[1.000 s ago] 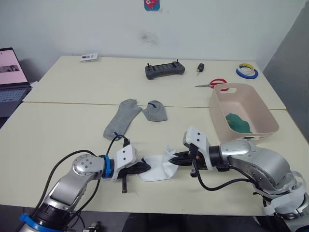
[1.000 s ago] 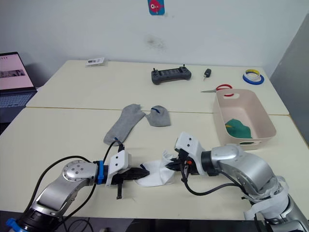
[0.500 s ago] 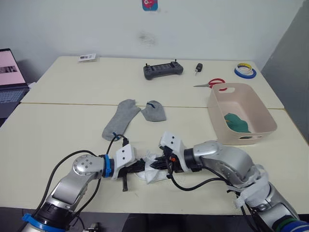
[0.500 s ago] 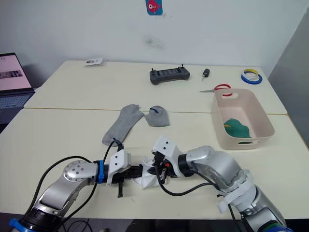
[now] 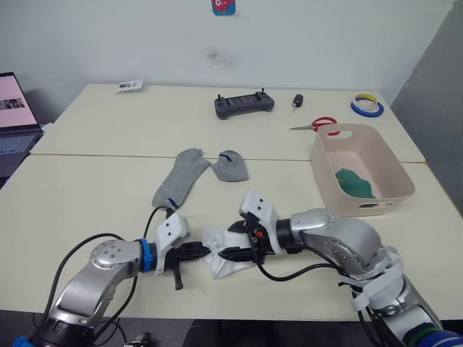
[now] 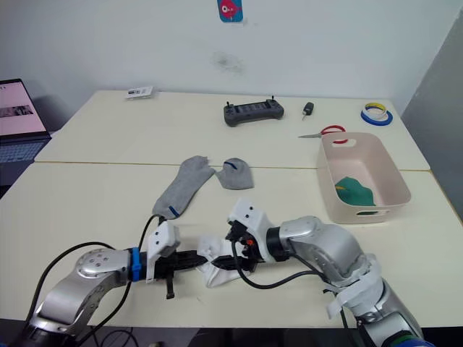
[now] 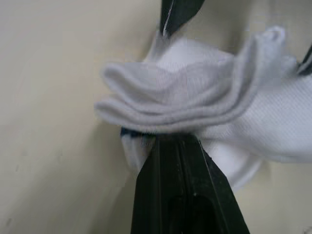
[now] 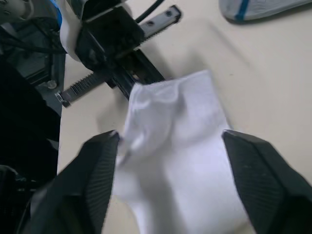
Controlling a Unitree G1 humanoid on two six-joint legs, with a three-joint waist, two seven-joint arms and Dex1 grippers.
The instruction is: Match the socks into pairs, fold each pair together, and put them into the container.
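Observation:
A folded bundle of white socks (image 5: pixel 223 254) lies near the table's front edge. My left gripper (image 5: pixel 198 251) is shut on its left end; the left wrist view shows stacked white layers (image 7: pixel 195 97) pinched at the fingers. My right gripper (image 8: pixel 169 139) is open over the bundle, a finger (image 8: pixel 97 170) on each side and neither pressing it. Two grey socks lie mid-table, one stretched long (image 5: pixel 177 183) and one folded short (image 5: pixel 230 166). A green sock (image 5: pixel 354 182) lies inside the pink container (image 5: pixel 383 155) at the right.
At the table's far side are a black controller (image 5: pixel 246 103), a small black object (image 5: pixel 298 100), red-handled scissors (image 5: pixel 318 124) and tape rolls (image 5: pixel 368 105). A laptop (image 5: pixel 13 119) stands off the left edge. A small card (image 5: pixel 132 85) lies at the back left.
My right gripper carried the white sock's free end leftward over the bundle, then opened and let go. My left arm drew back a little to the left, still gripping.

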